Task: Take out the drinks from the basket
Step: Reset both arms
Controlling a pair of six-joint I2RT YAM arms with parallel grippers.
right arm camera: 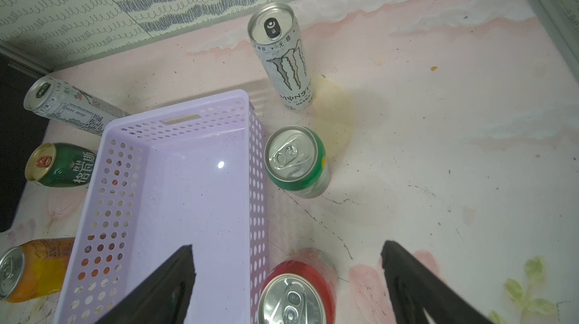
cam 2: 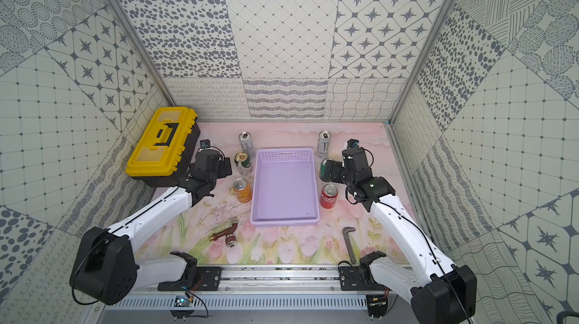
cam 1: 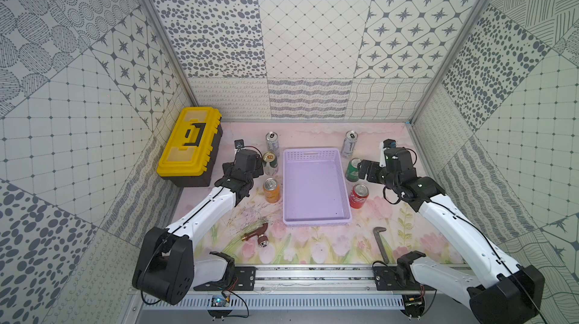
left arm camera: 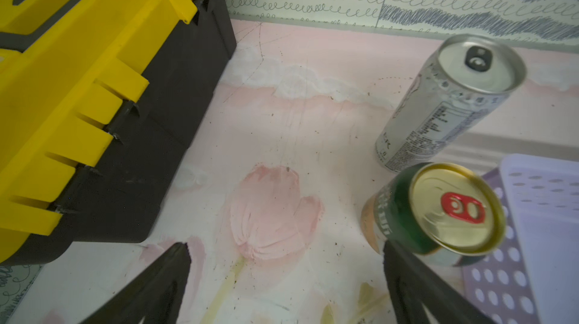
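Note:
The lavender basket (cam 1: 315, 187) (cam 2: 285, 187) sits mid-table with nothing inside. Left of it stand three drinks: a tall silver can (cam 1: 272, 143), a dark green-and-white can (cam 1: 270, 163) and an orange can (cam 1: 271, 190). Right of it stand a tall white can (cam 1: 350, 144), a green can (cam 1: 353, 170) and a red can (cam 1: 359, 195). My left gripper (cam 1: 255, 167) (left arm camera: 286, 250) hangs open between the toolbox and the dark green-and-white can (left arm camera: 438, 209), holding nothing. My right gripper (cam 1: 365, 170) (right arm camera: 287, 245) is open and empty above the red can (right arm camera: 294, 294), beside the green can (right arm camera: 296, 161).
A yellow and black toolbox (cam 1: 188, 147) stands at the back left, close to my left arm. A brown tap fitting (cam 1: 255, 233) and a metal wrench (cam 1: 380, 244) lie near the front edge. Patterned walls close in three sides.

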